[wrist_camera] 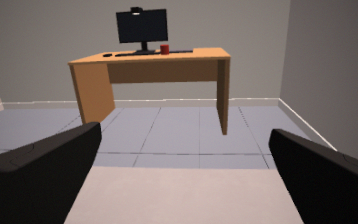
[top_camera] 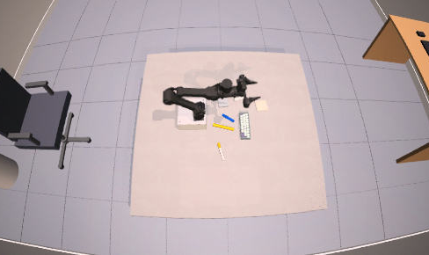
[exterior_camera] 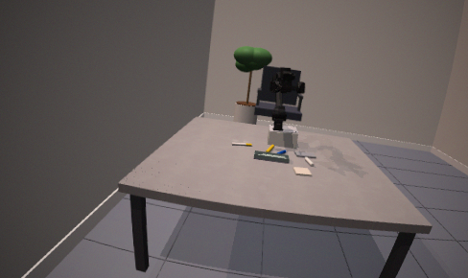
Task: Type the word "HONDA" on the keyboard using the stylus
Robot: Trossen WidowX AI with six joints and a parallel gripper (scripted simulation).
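A small keyboard (top_camera: 244, 125) (exterior_camera: 271, 156) lies flat on the table, right of the arm's base. Three pen-like sticks lie near it: a blue one (top_camera: 228, 117) (exterior_camera: 281, 151), a yellow one (top_camera: 222, 127) (exterior_camera: 269, 148), and a white one with an orange end (top_camera: 221, 150) (exterior_camera: 242, 144), which lies farther off. I cannot tell which is the stylus. My gripper (top_camera: 256, 91) (exterior_camera: 286, 79) (wrist_camera: 186, 133) is open wide and empty. It hangs high above the table behind the keyboard and points level across the room. The wrist view shows neither the keyboard nor the sticks.
A beige pad (top_camera: 261, 105) (exterior_camera: 302, 171), a grey card (top_camera: 222, 104) (exterior_camera: 305, 154) and a short white piece (exterior_camera: 309, 161) lie by the keyboard. The arm's white base block (top_camera: 191, 120) (exterior_camera: 283, 138) stands on the table (top_camera: 235, 185). A wooden desk (wrist_camera: 150, 62), an office chair (top_camera: 37, 116) and a potted plant (exterior_camera: 248, 81) stand around it.
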